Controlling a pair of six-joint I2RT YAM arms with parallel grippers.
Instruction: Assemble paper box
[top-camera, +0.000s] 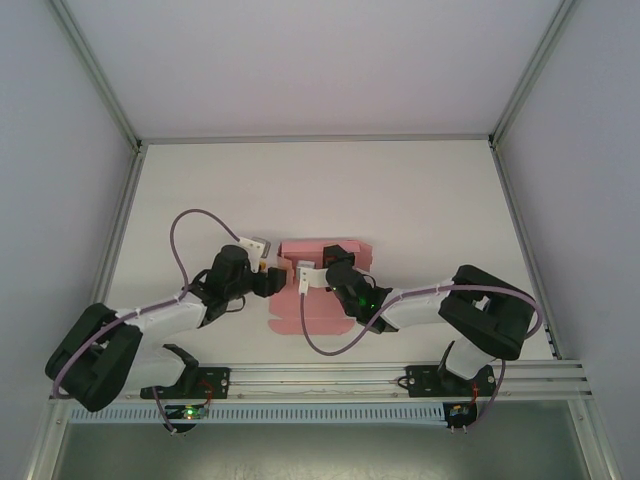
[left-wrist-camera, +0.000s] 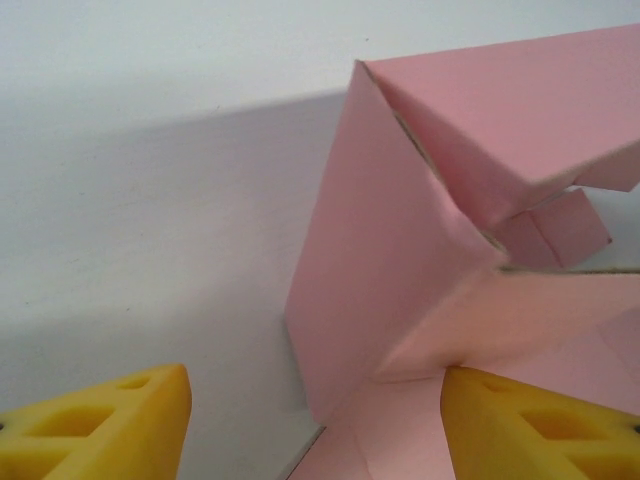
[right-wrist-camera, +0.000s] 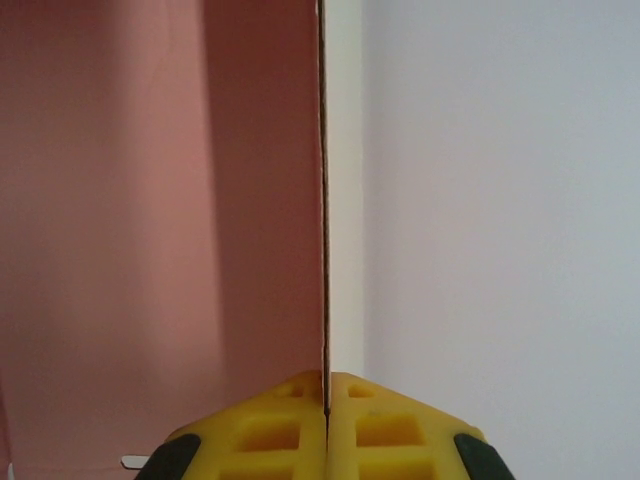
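Note:
The paper box (top-camera: 320, 305) is pink card, partly folded, lying mid-table between the two arms. My right gripper (top-camera: 312, 278) reaches in from the right and is shut on one upright wall of it. In the right wrist view that wall (right-wrist-camera: 322, 200) runs edge-on straight into the closed yellow fingers (right-wrist-camera: 270, 430). My left gripper (top-camera: 270, 272) sits at the box's left side and is open. In the left wrist view a raised side panel and folded flaps (left-wrist-camera: 400, 250) stand between its spread yellow fingers (left-wrist-camera: 110, 420), with the right-hand finger against the card.
The white table (top-camera: 420, 190) stretches behind and to both sides of the box. An aluminium rail (top-camera: 400, 372) carrying both arm bases runs along the near edge. Frame posts (top-camera: 125, 200) border the left and right sides. Purple cables loop off each arm.

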